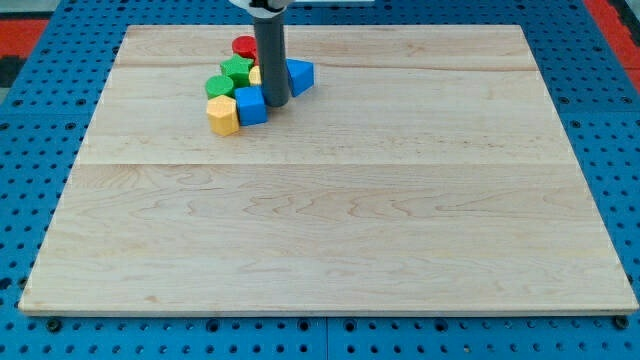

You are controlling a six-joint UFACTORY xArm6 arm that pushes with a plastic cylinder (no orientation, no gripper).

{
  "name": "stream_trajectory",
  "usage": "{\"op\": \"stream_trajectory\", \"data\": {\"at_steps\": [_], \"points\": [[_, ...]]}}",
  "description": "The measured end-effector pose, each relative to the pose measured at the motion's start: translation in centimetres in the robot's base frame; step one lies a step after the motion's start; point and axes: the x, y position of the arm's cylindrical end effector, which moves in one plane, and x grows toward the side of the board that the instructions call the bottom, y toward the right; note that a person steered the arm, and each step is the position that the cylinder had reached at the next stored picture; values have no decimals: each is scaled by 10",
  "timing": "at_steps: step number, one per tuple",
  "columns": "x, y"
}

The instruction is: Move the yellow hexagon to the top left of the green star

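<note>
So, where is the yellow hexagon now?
The yellow hexagon sits upper left on the board, touching the blue cube on its right, left of my tip.

My tip (276,103) just right of the blue cube (250,105) (yellow hexagon (223,115) at its left).

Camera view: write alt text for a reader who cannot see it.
My tip stands among a tight cluster of blocks near the top left of a wooden board, just right of a blue cube. A yellow hexagon sits at the cluster's bottom left, below a green star.
</note>
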Motion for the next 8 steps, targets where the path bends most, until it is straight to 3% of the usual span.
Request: {"op": "stream_trajectory", "data": {"at_steps": [1, 3, 4, 8], "points": [[4, -20], [65, 1], [72, -19], [43, -104]]}}
